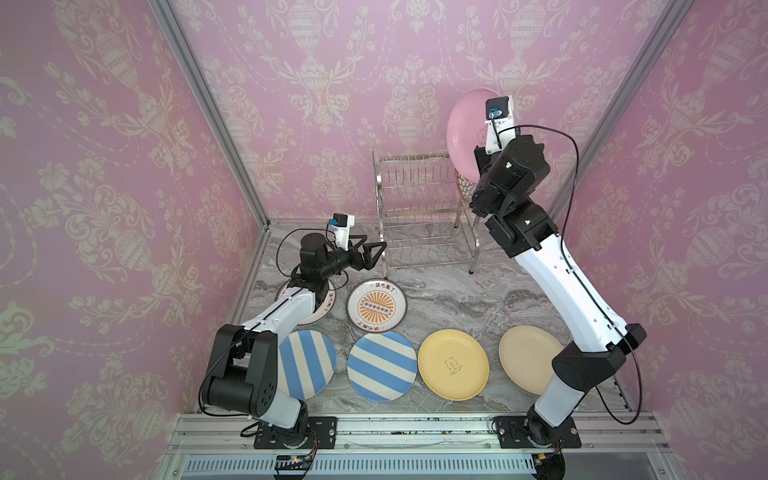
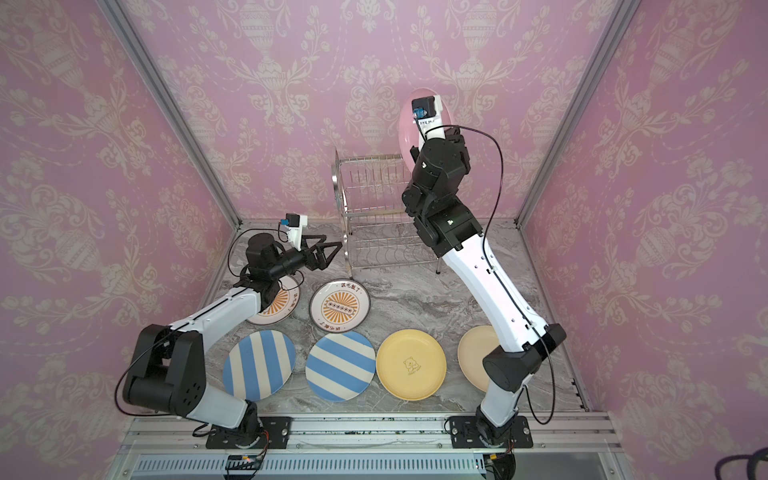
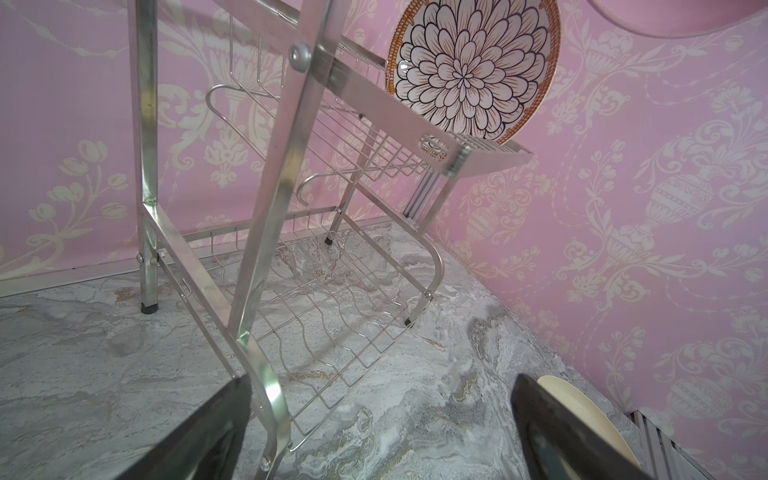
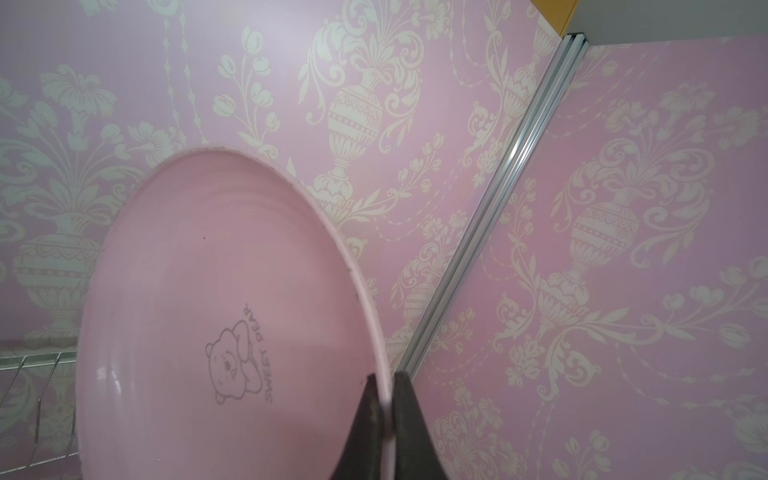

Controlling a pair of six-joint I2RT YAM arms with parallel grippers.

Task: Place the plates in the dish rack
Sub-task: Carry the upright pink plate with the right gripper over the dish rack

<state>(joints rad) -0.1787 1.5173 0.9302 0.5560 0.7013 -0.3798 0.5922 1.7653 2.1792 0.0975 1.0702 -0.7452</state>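
In the right claw [image 4: 386, 415], pressed tight onto a sliver of rim: pink plate [image 4: 216, 311], edge-on, aloft over the dish rack's [image 1: 415, 199] right end.

Could pivot or slip in so small a grip on the way down. Could miss the gap between wires and tip off the upper tier, or clip the petal-patterned plate [image 3: 469, 70] standing upright there. Could also shove the light rack askew, with the left claw [image 1: 373, 251] spread and empty just beside its front frame, contact impossible to tell, and a sunburst plate [image 1: 376, 306] flat on the table [image 1: 457, 291] near that foot.

"SWEET BEAR" on the pink plate [image 4: 208, 270]; "该吃饭了" on the sunburst plate [image 1: 376, 307]
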